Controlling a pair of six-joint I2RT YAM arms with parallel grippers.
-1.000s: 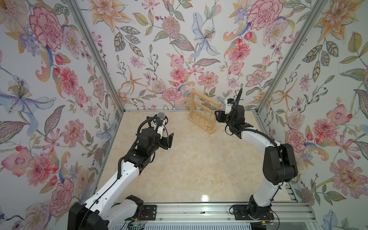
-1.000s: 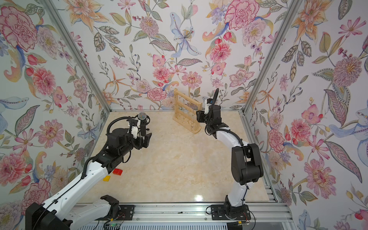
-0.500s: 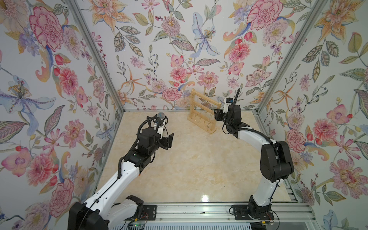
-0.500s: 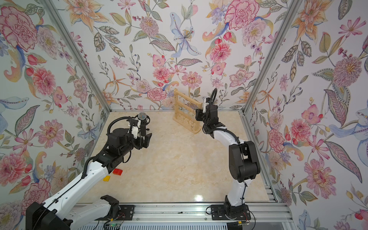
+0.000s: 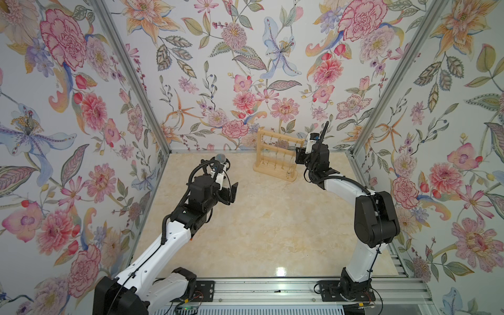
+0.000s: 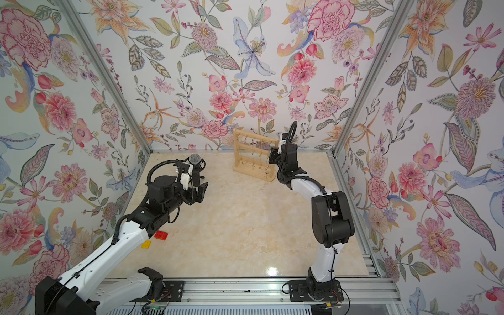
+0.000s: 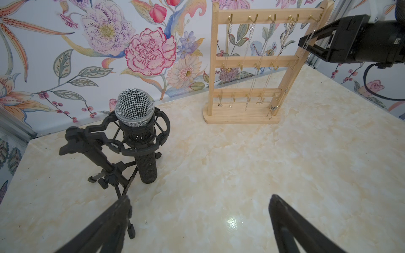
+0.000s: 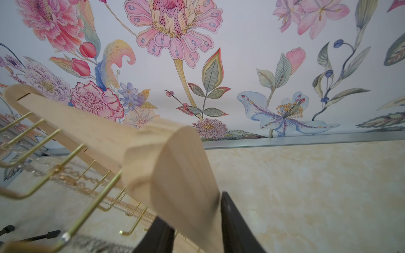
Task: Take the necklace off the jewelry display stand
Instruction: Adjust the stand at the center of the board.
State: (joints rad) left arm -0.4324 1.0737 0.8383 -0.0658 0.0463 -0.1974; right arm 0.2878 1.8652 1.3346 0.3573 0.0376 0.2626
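– Two little blocks lie far left on the counter (image 5: 272, 223), don't they?
– Yes, a yellow block (image 6: 146, 244) and a red block (image 6: 161, 235) just beside it, seen in a top view next to the left arm.
– And the left claw (image 7: 199, 197)?
– Released, its fingers spread wide over bare counter with nothing between them.
– Next along?
– A microphone (image 7: 134, 107) upright in a black tripod (image 7: 109, 173), near the back wall.
– Then the jewelry display stand (image 7: 238, 116)?
– Upright on its flat base toward the back, with chains dangling from the gold hooks on its crossbars.
– Where is the necklace (image 7: 311, 32)?
– On the top bar's hook nearest the right arm. Its chain runs down across the tip of the right claw (image 7: 305, 45).
– Is that claw clenched on it?
– I cannot tell. The right wrist view shows its fingers on either side of the stand's nearer post, partly apart.
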